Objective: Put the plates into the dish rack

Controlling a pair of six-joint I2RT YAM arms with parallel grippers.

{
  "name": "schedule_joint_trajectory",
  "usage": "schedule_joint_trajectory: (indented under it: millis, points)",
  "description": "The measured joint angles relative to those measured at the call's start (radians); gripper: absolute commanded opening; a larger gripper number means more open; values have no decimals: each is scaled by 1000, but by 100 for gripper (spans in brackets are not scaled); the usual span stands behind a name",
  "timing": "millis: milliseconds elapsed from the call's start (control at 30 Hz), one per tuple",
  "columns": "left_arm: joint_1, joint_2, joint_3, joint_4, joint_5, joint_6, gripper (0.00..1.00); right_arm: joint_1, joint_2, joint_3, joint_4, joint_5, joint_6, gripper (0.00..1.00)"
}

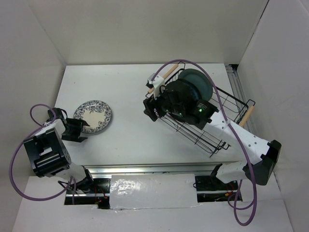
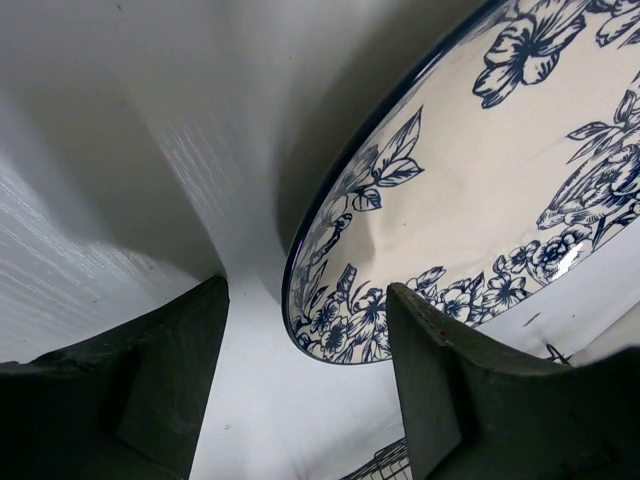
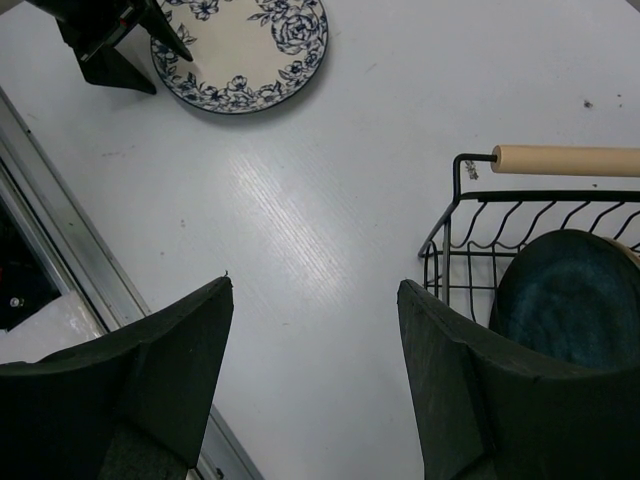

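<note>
Left gripper [image 2: 308, 298] is open and holds nothing, its fingers straddling the rim of the blue-flowered plate [image 1: 94, 116], which lies flat on the table [image 1: 130, 87], well apart from the dish rack [image 1: 231, 99] on its right side. One finger seems to sit over the plate's face, though the close view makes this hard to judge. Right gripper [image 3: 315, 298] hangs over the rack's left end, also spread wide and empty. A grey-teal plate [image 3: 565, 295] stands on edge inside the rack.

The step in hand looks like gripping the flowered plate. One finger needs to slide under the rim and the jaws close firmly before lifting, since glazed ceramic may slip. The plate should then go into a free slot beside the teal one.
</note>
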Motion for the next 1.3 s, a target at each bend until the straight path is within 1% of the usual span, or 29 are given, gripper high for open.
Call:
schedule_joint_trajectory:
  millis: [133, 267, 300, 333, 400, 433, 467, 500, 600, 667, 833, 867, 1033, 1133, 1200, 1233, 1300]
  points:
    - [1, 0, -11, 26, 6, -24, 74, 2, 1, 1, -3, 0, 0, 74]
    - [1, 5, -14, 53, 8, -42, 66, 2, 1, 2, -3, 8, 0, 75]
    - [1, 9, -14, 63, 8, -45, 59, 2, 1, 2, -3, 11, 0, 75]
    - [1, 14, -13, 71, 8, -46, 54, 2, 1, 2, -3, 13, 0, 75]
    - [0, 33, -5, 78, 8, -47, 38, 2, 1, 2, -4, 15, 0, 75]
    - [0, 41, 0, 72, 2, -45, 29, 2, 1, 2, -4, 15, 0, 75]
    - [-2, 48, 4, 69, 2, -43, 11, 2, 1, 2, -5, 16, 0, 75]
    - [-1, 50, 7, 72, 8, -44, 0, 2, 1, 2, -6, 16, 0, 75]
    - [-3, 16, 35, 132, 71, -39, 0, 2, 1, 2, -6, 16, 3, 75]
    - [-15, -23, 50, 138, 65, -32, 0, 3, 1, 2, -6, 16, 6, 75]
    - [-16, -95, 50, 59, 21, 44, 0, 6, 1, 2, -8, 27, 12, 75]
    - [-16, -96, 50, 56, 21, 46, 0, 6, 2, 2, -8, 29, 14, 75]
    - [-16, -116, 104, -47, 27, 161, 0, 12, 2, 3, -8, 37, 23, 75]
    - [-16, -140, 134, -95, 48, 233, 0, 22, 8, 19, -16, 48, 27, 78]
    - [-16, -156, 159, -128, 69, 276, 0, 36, 29, 55, -33, 75, 28, 83]
    - [-16, -163, 174, -142, 80, 294, 0, 46, 47, 81, -44, 92, 30, 98]
    - [-16, -176, 202, -161, 108, 330, 0, 67, 87, 137, -61, 134, 26, 100]
